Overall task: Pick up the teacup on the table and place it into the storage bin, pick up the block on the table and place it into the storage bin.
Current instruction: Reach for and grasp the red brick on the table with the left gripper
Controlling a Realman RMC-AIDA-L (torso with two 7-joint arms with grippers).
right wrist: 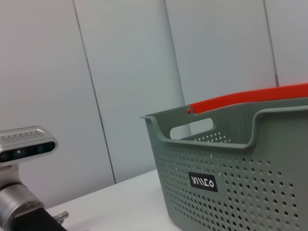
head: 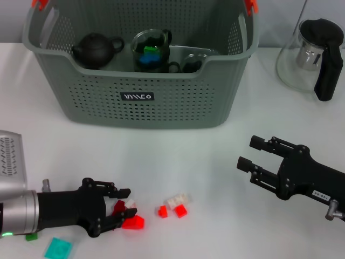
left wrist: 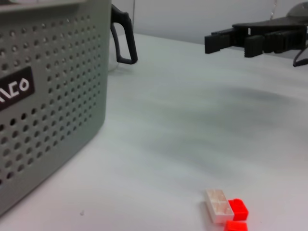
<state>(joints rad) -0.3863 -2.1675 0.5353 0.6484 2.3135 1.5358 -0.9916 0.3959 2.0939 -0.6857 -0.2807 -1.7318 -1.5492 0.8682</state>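
The grey-green storage bin (head: 135,102) stands at the back centre and also shows in the left wrist view (left wrist: 48,96) and the right wrist view (right wrist: 240,163). Inside it are a dark teapot (head: 96,49), a glass teacup (head: 151,51) holding blue and green blocks, and a second dark cup (head: 190,63). No teacup is on the table. My left gripper (head: 123,204) lies low at the front left, open, its fingers on either side of a small dark red and white block (head: 124,205). A red block (head: 133,222) lies against the lower finger. My right gripper (head: 245,154) hovers open and empty at the right.
Two red blocks (head: 161,211) (head: 181,211) and a white block (head: 177,200) lie just right of the left gripper; the white one shows in the left wrist view (left wrist: 217,206). A glass pitcher (head: 312,54) stands back right. A teal piece (head: 57,249) lies front left.
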